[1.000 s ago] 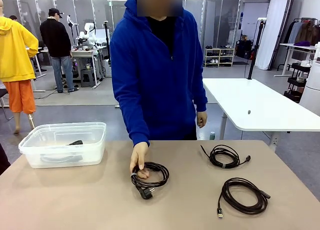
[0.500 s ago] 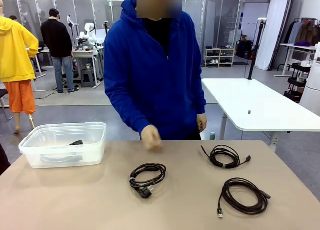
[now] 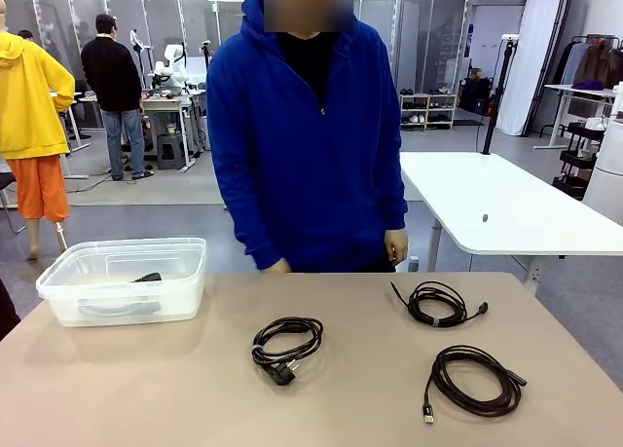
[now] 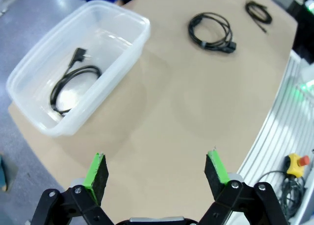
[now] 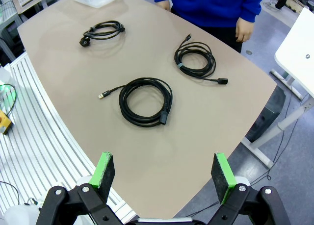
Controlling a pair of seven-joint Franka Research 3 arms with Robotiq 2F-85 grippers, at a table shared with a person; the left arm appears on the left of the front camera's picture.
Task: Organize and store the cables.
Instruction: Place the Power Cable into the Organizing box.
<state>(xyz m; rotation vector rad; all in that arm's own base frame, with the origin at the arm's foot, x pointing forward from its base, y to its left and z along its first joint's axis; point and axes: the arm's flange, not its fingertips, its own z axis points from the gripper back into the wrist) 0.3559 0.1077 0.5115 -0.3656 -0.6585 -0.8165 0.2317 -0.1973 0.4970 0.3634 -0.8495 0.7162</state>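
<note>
Jaws: both pairs wide, empty | cables (image 5: 144, 101) lie on table (image 5: 206, 137) well beyond

Front cam fixed low at robot's edge of counter (image 3: 175, 398), facing person (image 3: 307, 155) across it. Left wrist cam high, angled down over bin (image 4: 108, 87) end; right wrist cam high over other end. All share the plug cable (image 3: 277, 354), likely the same coil.
</note>
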